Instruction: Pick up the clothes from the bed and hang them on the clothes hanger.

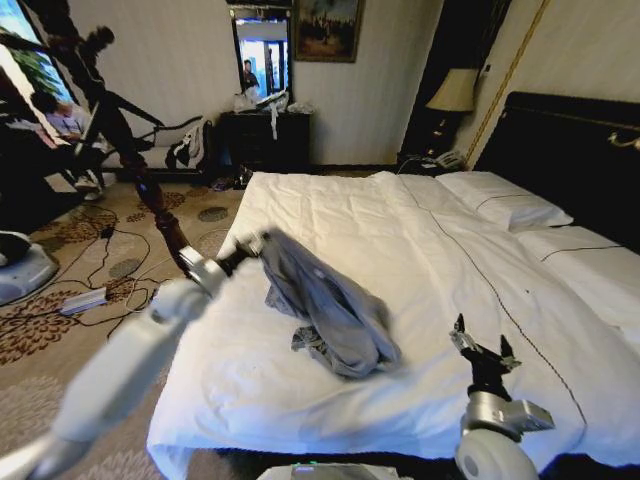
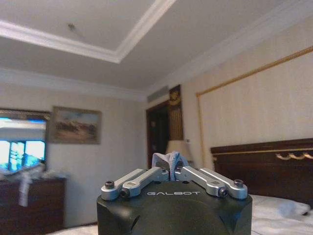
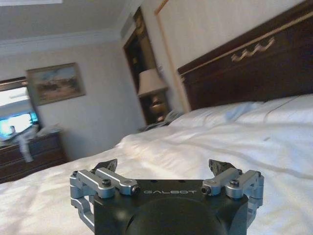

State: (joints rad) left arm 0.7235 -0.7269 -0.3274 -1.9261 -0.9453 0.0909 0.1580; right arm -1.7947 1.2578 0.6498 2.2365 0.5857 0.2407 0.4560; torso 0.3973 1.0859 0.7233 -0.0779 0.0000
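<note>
The clothes (image 1: 325, 305), a grey-blue garment, hang from my left gripper (image 1: 252, 243) over the left half of the bed (image 1: 420, 250), with the lower part still bunched on the white sheet. In the left wrist view the left gripper (image 2: 172, 169) is shut on a pinch of the grey-blue clothes (image 2: 169, 159). My right gripper (image 1: 483, 347) hovers low over the near right part of the bed, open and holding nothing, as the right wrist view also shows the right gripper (image 3: 164, 169). The clothes hanger is out of view.
A black headboard (image 1: 565, 150), white pillows (image 1: 505, 200) and a bedside lamp stand at the right. A dark dresser (image 1: 265, 135) and cables on the patterned carpet (image 1: 110, 270) lie beyond the bed's left side.
</note>
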